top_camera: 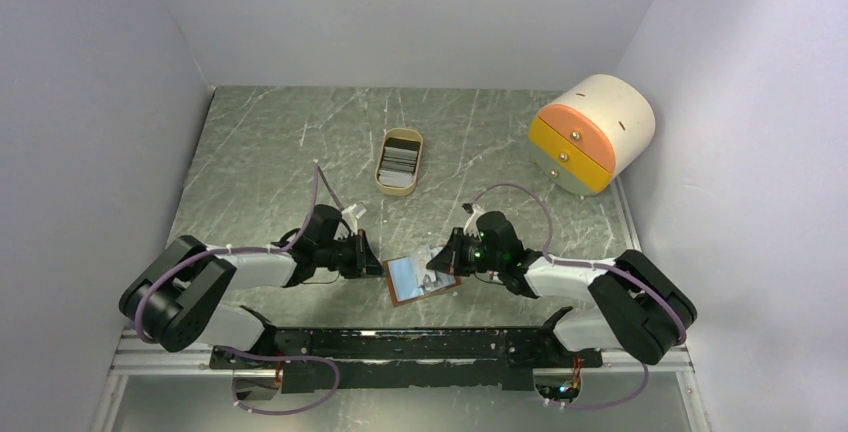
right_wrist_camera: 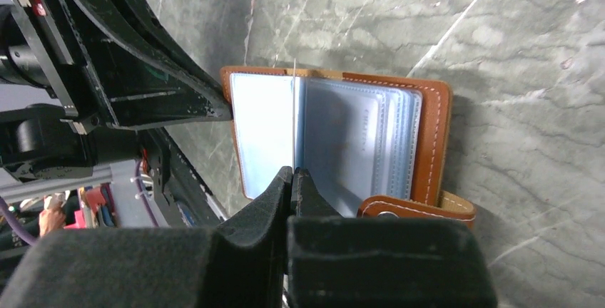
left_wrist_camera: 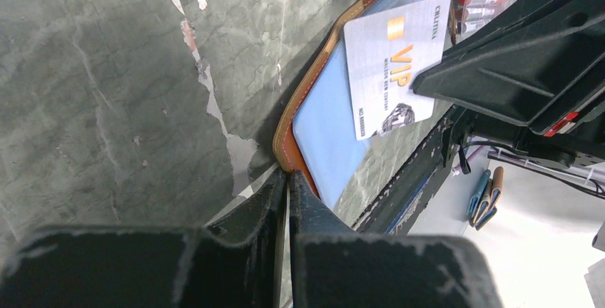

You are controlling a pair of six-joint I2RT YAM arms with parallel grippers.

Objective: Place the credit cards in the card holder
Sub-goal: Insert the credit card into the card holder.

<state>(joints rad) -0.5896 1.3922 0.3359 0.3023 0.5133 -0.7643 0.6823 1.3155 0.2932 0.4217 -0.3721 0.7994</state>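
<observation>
Showing two robot arms meeting over a brown leather card holder (right_wrist_camera: 430,130) that lies open, sleeves up, on the grey marbled bench (top_camera: 270,152), near its front edge and between the arms. The left fingers (left_wrist_camera: 267,204) are pressed together on the holder's left leather rim, nipping it. This looks meant to pin the holder flat and stop it sliding.

The right fingers (right_wrist_camera: 264,204) are pressed together on a white credit card (left_wrist_camera: 389,65) marked VIP, pinching it by one edge. The card hangs tilted over the clear blue plastic sleeves (right_wrist_camera: 349,144). From the right wrist it shows only as a thin line, edge-on. It does not look to be inside any sleeve yet, so the step in hand seems to be lining its edge up with a pocket mouth.

One sleeve shows faint print, perhaps a card inside, but I cannot be sure. The snap strap (right_wrist_camera: 417,208) curls in over the edge of the sleeves.

Further back, well apart, a tan tray (top_camera: 380,167) holds a stack of pale cards (top_camera: 399,160). A cream and orange drawer unit (top_camera: 592,132) stands at the back right, drawers shut.
</observation>
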